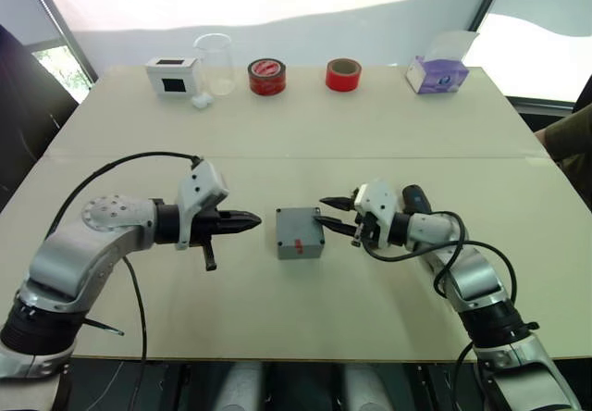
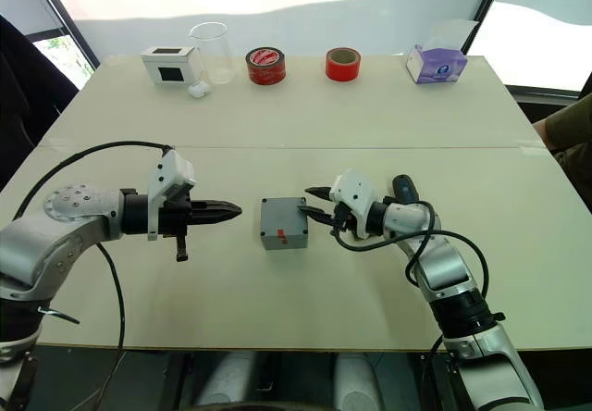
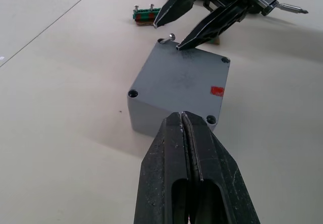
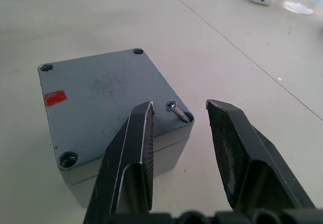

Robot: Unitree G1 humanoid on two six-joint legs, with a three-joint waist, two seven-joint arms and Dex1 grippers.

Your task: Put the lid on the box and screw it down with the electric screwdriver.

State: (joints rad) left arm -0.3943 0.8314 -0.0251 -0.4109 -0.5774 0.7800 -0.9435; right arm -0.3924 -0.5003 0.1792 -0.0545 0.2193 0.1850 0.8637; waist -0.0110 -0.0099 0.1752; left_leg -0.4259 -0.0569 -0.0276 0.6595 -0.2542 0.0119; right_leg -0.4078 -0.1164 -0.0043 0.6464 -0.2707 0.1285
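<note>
Left gripper [image 1: 252, 223]: I read its two black fingers as pressed together, holding nothing. It pointed toward 3 o'clock, near the box's 9 o'clock side but apart from it.

Box [image 1: 300, 233]: It sat on the table [image 1: 277, 143] between both arms, around the middle of my head view.

Lid [image 4: 108, 90]: It already lay on top of the box, edges lined up as far as I could judge. A small red mark [image 4: 54, 98] showed on the top face.

Corner holes: Three of them looked empty in the wrist views.

Screw [image 4: 176, 109]: One stood tilted in the corner hole nearest the right gripper, head up and not driven in.

Right gripper [image 4: 179, 128]: Its fingers were spread, one on each side of that corner, with nothing pinched. It sat just off the box's 3 o'clock edge.

Electric screwdriver [image 1: 415, 198]: I took the black tool lying just behind the right gripper, toward 3 o'clock of the box, to be the driver. Its metal bit [image 3: 292, 8] pointed away from the box. No gripper held it.

Spare screws [image 3: 143, 13]: A small green and red strip with screw heads lay on the table beyond the box.

Risk 1: The leaning screw could topple or cross-thread if I drove it before straightening it.

Risk 2: A finger brushing the corner could knock the screw out or shift the unfastened lid.

Risk 3: The light box could slide under driver pressure unless the left gripper braced it.
</note>
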